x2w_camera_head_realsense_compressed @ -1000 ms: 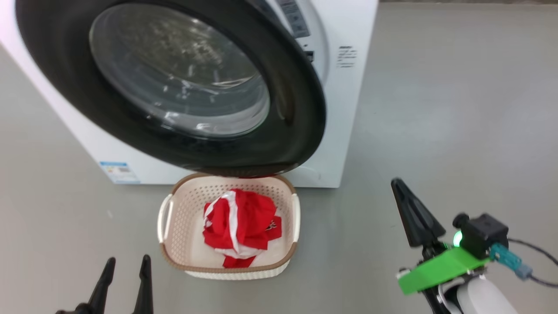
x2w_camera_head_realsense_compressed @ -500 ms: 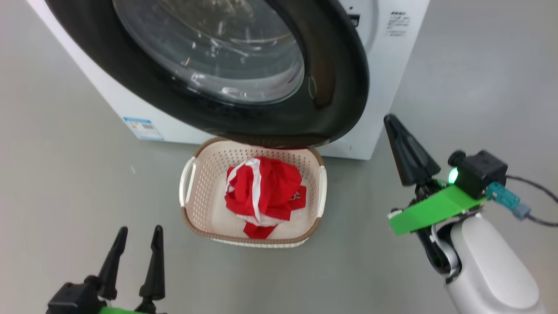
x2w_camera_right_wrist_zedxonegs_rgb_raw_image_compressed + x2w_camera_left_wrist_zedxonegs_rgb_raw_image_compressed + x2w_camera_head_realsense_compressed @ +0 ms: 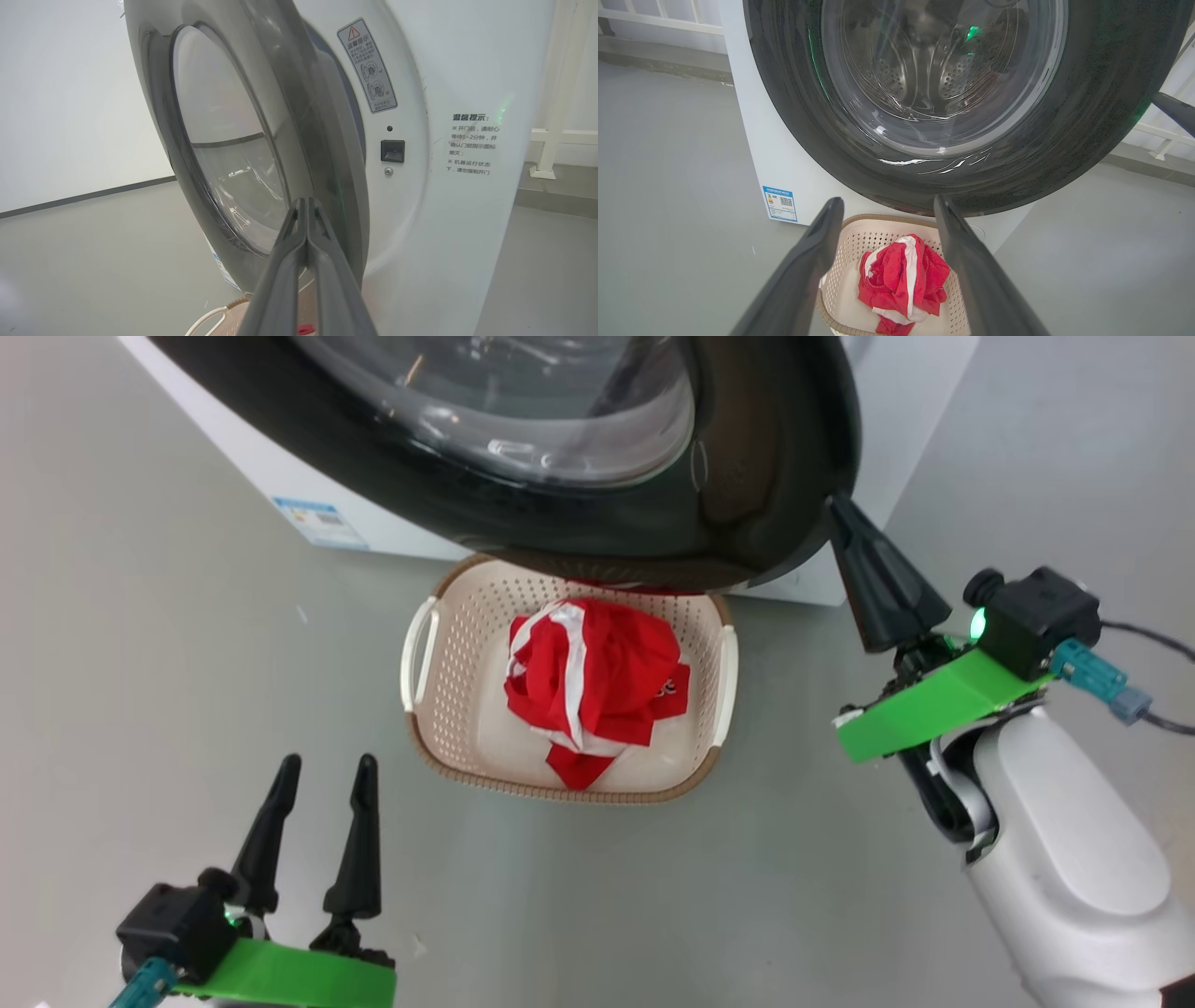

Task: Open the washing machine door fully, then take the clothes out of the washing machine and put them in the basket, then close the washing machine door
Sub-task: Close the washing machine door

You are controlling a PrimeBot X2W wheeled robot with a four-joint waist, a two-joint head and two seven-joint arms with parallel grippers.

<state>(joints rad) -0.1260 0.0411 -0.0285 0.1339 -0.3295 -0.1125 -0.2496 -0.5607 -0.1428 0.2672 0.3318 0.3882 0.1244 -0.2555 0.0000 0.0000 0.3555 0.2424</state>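
- The left gripper [image 3: 329, 761], two long dark fingers on a green plastic mount [image 3: 289, 978], hovers over the smooth grey floor [image 3: 140, 663] at the lower left of the head view. Its fingers are spread wide apart and hold nothing.
- The right gripper [image 3: 837, 509] rises from a pale rounded forearm [image 3: 1064, 868] at the right. Its fingers are pressed together into a single dark point with nothing pinched between them.
- The small cream plastic basket [image 3: 453, 653], perforated and edged with a brown woven-look rim, stands on the floor between the two grippers. Its far end lies under the lower rim of the door.
- The clothes [image 3: 597, 672], a bundle of bright red fabric with white stripes, lie inside the basket, near its middle.
- The large round washing machine door [image 3: 747, 476], with a wide glossy black rim and a clear bulging glass bowl [image 3: 523, 392], stands ajar. The right wrist view shows a gap between it and the machine front.
- The tip of the right gripper is at the free edge of the black rim (contact cannot be confirmed).
- The big white box-shaped washing machine [image 3: 910, 420] stands behind the door. A perforated steel drum [image 3: 924, 79] shows through the glass.
- A blue-edged label [image 3: 319, 523] sits low on the machine front. A dark latch socket [image 3: 392, 150] and a warning sticker [image 3: 367, 65] sit beside the opening.
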